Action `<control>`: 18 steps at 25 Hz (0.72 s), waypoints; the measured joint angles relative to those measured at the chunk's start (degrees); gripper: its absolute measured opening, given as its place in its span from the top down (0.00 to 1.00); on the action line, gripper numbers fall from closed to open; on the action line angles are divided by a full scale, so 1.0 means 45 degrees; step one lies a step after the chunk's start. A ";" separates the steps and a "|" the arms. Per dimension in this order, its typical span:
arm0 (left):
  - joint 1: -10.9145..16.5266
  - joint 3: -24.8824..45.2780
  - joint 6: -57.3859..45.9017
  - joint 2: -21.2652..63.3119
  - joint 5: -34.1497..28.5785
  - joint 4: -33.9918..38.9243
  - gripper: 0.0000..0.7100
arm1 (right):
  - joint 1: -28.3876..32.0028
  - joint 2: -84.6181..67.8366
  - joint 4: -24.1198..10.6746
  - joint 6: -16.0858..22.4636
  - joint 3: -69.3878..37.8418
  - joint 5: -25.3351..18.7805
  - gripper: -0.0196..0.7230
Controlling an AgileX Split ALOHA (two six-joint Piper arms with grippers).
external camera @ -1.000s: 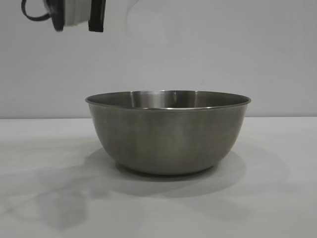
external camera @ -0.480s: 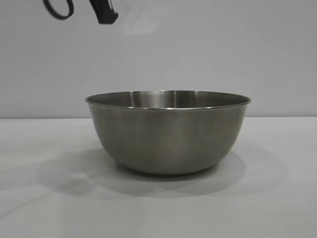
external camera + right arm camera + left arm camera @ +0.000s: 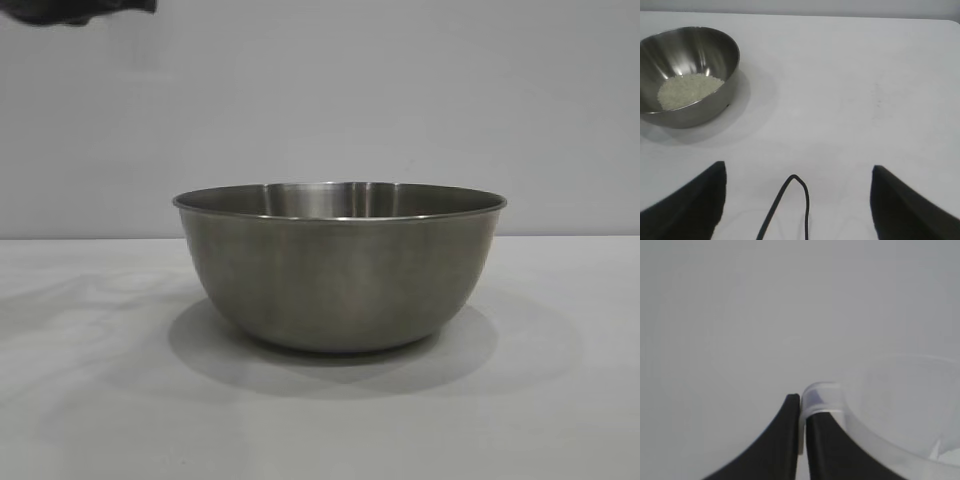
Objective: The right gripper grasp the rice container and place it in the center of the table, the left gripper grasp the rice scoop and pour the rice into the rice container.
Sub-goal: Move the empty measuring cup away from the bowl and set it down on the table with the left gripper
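While the left gripper (image 3: 800,412) is pinching the light, thin scoop (image 3: 900,405) by its handle, the right gripper (image 3: 797,200) is waiting open.

Both grippers matte black: left gripper (image 3: 800,412) has two smooth curved fingers tapering to blunt tips, right gripper (image 3: 797,172) two broad pointed fingers, a thin black cable (image 3: 790,205) looping up between them.

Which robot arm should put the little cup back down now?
The left. Its pincer is shut on the cup. The right pincer is open, away from the bowl with rice.
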State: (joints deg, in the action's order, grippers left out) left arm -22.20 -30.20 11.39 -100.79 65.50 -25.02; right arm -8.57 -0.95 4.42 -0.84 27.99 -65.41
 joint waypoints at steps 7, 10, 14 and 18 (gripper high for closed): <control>0.0506 0.0216 -0.1046 -0.1779 0.0000 0.0956 1.00 | 0.0000 0.0000 0.0000 0.0000 0.0000 0.0000 0.29; 0.0500 0.0216 -0.1518 -0.2363 0.0000 0.1262 1.00 | 0.0000 0.0000 0.0000 0.0000 0.0000 0.0000 0.29; 0.0500 0.0216 -0.1830 -0.2789 0.0000 0.1413 1.00 | 0.0000 0.0000 0.0000 0.0000 0.0000 0.0000 0.29; 0.0500 0.0216 -0.2162 -0.3155 0.0000 0.1559 1.00 | 0.0000 0.0000 0.0000 0.0000 0.0000 0.0000 0.29</control>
State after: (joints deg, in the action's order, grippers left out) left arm -19.95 -29.23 1.66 -114.99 65.50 -18.01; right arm -8.57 -0.95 4.42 -0.84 27.99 -65.41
